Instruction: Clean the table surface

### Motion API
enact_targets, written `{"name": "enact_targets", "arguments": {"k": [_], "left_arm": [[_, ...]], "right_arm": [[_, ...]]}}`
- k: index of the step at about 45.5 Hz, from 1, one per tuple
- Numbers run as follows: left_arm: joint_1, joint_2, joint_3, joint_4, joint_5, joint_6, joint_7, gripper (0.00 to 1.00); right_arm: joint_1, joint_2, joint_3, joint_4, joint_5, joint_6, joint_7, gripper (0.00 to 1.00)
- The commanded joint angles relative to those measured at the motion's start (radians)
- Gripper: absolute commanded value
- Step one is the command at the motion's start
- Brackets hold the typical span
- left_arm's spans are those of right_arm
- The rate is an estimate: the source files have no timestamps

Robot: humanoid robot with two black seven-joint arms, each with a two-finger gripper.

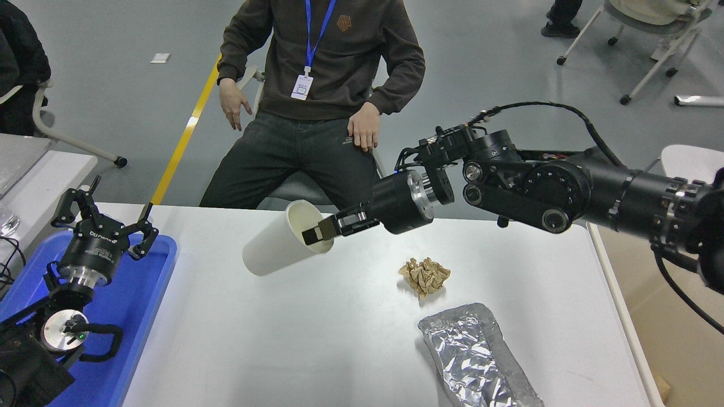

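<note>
The table surface (271, 339) is a wide white-grey top. My right gripper (318, 230) is shut on the rim of a white paper cup (277, 244), which hangs tilted on its side above the table's far middle, mouth toward the arm. On the table lie a crumpled brown paper ball (425, 275) and a crinkled silver foil bag (475, 357) near the front right. My left gripper (104, 217) is parked open over the blue tray at the lower left.
A blue tray (141, 305) sits at the table's left edge. A beige bin (673, 339) stands beyond the right edge. A person (317, 102) sits at the far side, one hand on a thigh, the other held up beside the hip.
</note>
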Motion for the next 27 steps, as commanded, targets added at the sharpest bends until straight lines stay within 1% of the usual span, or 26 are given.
{"name": "enact_targets", "arguments": {"k": [1,15,27], "left_arm": [[0.0,0.0,0.0,-0.001,0.0,0.0,0.0,1.0],[0.0,0.0,0.0,-0.001,0.0,0.0,-0.001,1.0],[0.0,0.0,0.0,0.001,0.0,0.0,-0.001,1.0]], "right_arm": [[-0.038,-0.013,0.045,-0.183,0.165,-0.019,0.001,0.0],[-0.088,-0.02,0.042,-0.495,0.339,-0.011,0.006,0.0],[-0.154,-0.105,0.042,-0.697,0.432,-0.01,0.006,0.0]]}}
